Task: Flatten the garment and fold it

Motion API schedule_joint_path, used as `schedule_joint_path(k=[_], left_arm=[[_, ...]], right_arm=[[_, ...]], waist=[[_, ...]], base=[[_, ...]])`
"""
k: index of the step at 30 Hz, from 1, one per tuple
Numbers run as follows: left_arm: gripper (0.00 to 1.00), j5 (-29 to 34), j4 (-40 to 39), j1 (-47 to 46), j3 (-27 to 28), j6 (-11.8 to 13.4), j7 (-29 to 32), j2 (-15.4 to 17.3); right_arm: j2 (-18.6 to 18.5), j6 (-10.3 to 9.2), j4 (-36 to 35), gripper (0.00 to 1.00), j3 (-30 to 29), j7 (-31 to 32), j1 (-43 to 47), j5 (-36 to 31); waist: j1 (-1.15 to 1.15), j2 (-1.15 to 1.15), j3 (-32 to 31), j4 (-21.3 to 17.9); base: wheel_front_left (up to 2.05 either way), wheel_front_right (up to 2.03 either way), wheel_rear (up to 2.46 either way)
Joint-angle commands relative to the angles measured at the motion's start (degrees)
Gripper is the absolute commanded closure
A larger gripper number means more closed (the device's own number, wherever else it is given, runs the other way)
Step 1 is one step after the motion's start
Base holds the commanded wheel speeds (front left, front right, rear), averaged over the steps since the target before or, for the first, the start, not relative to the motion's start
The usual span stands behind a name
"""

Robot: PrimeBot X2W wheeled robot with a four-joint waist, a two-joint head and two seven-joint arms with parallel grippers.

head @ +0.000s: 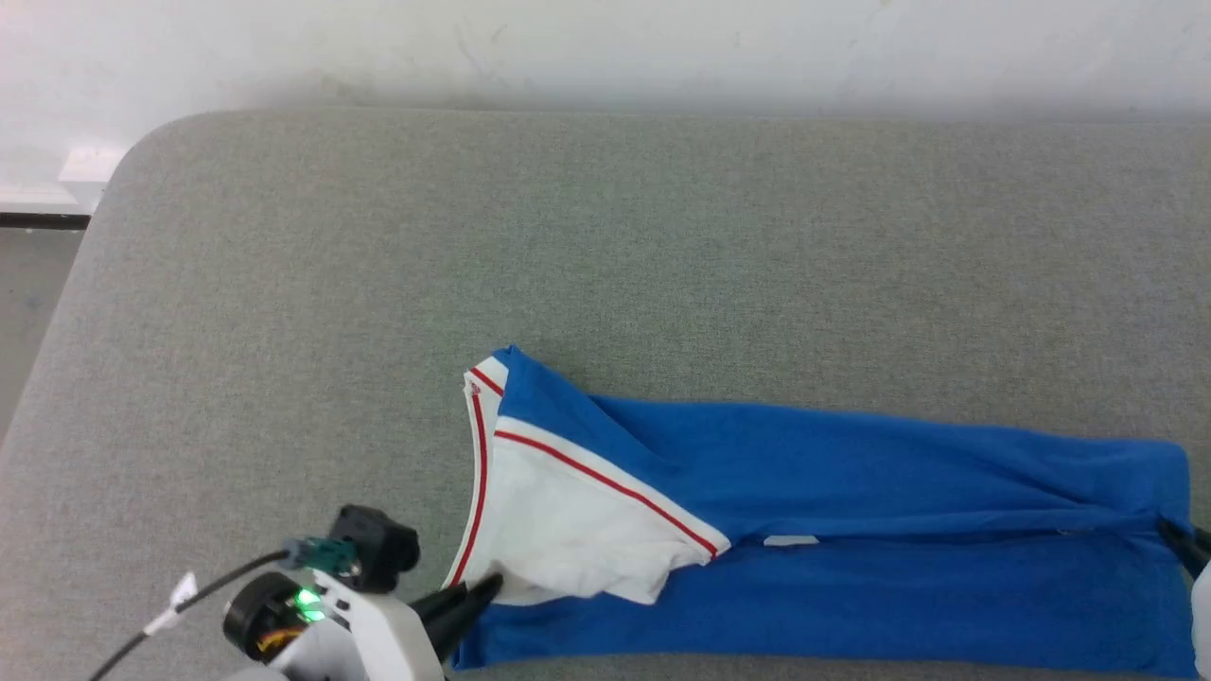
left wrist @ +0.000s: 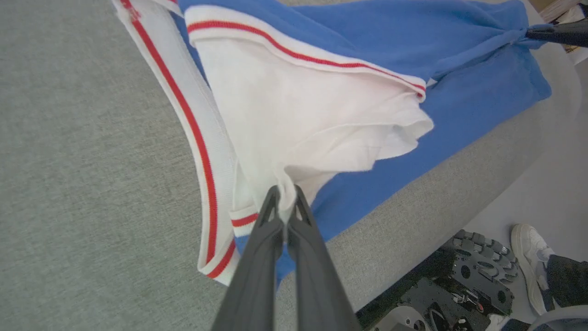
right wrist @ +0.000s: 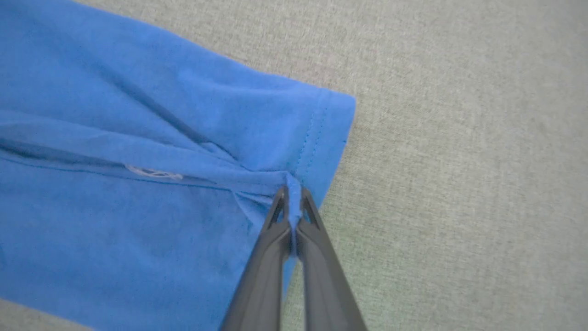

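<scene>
Head view: left claw [head: 484, 588] pinches garment [head: 851, 473] white sleeve; right claw [head: 1171, 532] pinches blue hem, arms spread.

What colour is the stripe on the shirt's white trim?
Red; the stripe shows best in the left wrist view.

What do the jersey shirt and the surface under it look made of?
The jersey shirt: soft matte knit, probably cotton or polyester; it drapes and bunches where the left gripper pinches it. The grey surface: woven upholstery-like fabric, matte, flecked weave.
</scene>
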Motion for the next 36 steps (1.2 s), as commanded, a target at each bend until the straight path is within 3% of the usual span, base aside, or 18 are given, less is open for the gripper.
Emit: schedule_joint_path(k=[1,9,10,11,15,20,24,27,31,34,36], left_arm=[[1.0,0.64,1.54,0.32,-0.73,-0.78,0.0,-0.97],[1.0,3.32,12.64,-2.41,-4.18,-4.75,-0.81,-5.9],[0.87,3.44,13.69,-2.64,-4.32,-5.06,-1.14,-6.41],[0.0,3.69,14.63,-2.88,-4.26,-5.14,-1.81,-6.89],[0.0,4.24,17.17,-3.19,-3.81,-5.65,-4.86,-8.15],[0.0,3.5,16.62,-2.81,-0.55,-4.97,-11.41,-8.86],[0.0,2.81,14.51,-1.91,3.7,-2.58,-18.04,-8.81],[0.0,2.6,13.54,-0.47,7.81,0.55,-23.74,-9.24],[0.0,6.02,12.3,2.12,15.07,5.3,-26.47,-12.01],[0.0,12.82,8.75,6.15,25.57,7.83,-26.55,-17.64],[0.0,17.62,6.56,9.96,32.19,8.1,-26.56,-22.35]], right_arm=[[-0.15,-0.12,-0.07,1.0,-0.03,0.53,0.68,-0.8],[-1.25,-0.12,1.33,1.0,3.56,1.11,1.11,-1.12],[-1.53,-0.12,1.33,0.0,4.27,0.8,0.94,-1.07],[-1.68,-0.12,1.57,0.0,4.64,0.64,0.7,-0.88],[-2.5,-0.12,0.56,0.0,5.62,0.67,-0.13,1.37],[-3.08,-0.12,-2.8,0.0,2.63,1.24,-0.49,7.28],[-1.94,-0.12,-6.01,0.0,-1.99,1.88,-0.29,10.42],[-0.05,-0.12,-7.63,0.0,-6.19,2.55,0.34,9.23],[5.69,-0.12,-8.52,0.0,-11.64,4.08,1.88,4.72],[12.09,-0.12,-8.59,0.0,-16.06,5.37,2.72,2.35],[15.86,-0.12,-7.84,0.0,-18.77,6.36,2.82,-0.76]], waist=[[0.0,0.0,0.18,0.15],[0.0,0.0,1.11,0.58],[0.0,0.0,1.09,0.59],[0.0,0.0,0.98,0.6],[0.0,0.0,-0.53,0.5],[0.0,0.0,-3.4,0.44],[0.0,0.0,-5.05,0.47],[0.0,0.0,-5.74,0.59],[0.0,0.0,-6.03,0.88],[0.0,0.0,-5.86,0.93],[0.0,0.0,-5.63,0.71]], base=[[0.0,0.0,0.0],[0.0,0.0,0.0],[0.0,0.0,0.0],[0.0,0.0,0.0],[0.0,0.0,0.0],[0.0,0.0,0.0],[0.0,0.0,0.0],[0.0,0.0,0.0],[0.0,0.0,0.0],[0.0,0.0,0.0],[0.0,0.0,0.0]])
